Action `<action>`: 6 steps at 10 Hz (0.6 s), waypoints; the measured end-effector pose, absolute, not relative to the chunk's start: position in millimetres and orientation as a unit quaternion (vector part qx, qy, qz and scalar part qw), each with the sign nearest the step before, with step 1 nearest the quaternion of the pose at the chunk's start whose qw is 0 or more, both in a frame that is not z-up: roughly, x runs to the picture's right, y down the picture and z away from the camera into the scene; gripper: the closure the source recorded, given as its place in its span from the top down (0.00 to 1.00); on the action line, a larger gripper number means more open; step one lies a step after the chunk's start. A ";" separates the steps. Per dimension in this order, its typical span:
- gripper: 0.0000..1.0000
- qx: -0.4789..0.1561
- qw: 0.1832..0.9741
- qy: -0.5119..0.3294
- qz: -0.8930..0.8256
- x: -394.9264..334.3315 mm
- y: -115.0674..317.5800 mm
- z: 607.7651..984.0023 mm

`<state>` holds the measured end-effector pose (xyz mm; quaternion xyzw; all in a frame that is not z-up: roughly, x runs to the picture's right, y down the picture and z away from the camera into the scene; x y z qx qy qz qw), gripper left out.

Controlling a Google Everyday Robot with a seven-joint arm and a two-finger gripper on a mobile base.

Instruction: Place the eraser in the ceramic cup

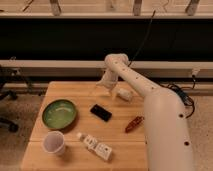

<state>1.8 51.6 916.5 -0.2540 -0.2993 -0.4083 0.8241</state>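
Plainly, the eraser [101,112] lay flat on the wooden bench [65,93], near its middle, with nothing gripping it and bare wood all around it. The ceramic cup [54,143] stood upright near the front left corner of the bench, its mouth open to the camera and pale inside, well apart from the eraser. Between the two, towards the left, sat a wide green bowl [59,113], close to the cup but not touching it. The claw [100,89] hung over the back part of the bench, beyond the eraser and a little to the right of it, pointing downwards at the end of the white arm [150,102], which rose from the bulky body at the right, bent at an elbow above the back edge and dropped again. Whether the claw was wide or narrow, I could not tell, and nothing could be made out in its hold. A white rounded lump [124,94] rested just beside the arm at the back right. A reddish-brown elongated object [134,124] lay to the right of the eraser, near the robot's body. In front of the eraser, a white bottle-like item [95,146] lay on its side, slanting towards the front edge.
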 end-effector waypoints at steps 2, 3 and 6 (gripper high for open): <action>0.80 -0.223 0.816 -0.293 -0.445 6.1 72.7 898.3; 0.80 -0.201 0.811 -0.290 -0.467 9.0 82.7 889.6; 0.80 -0.138 0.769 -0.280 -0.558 10.4 101.6 874.9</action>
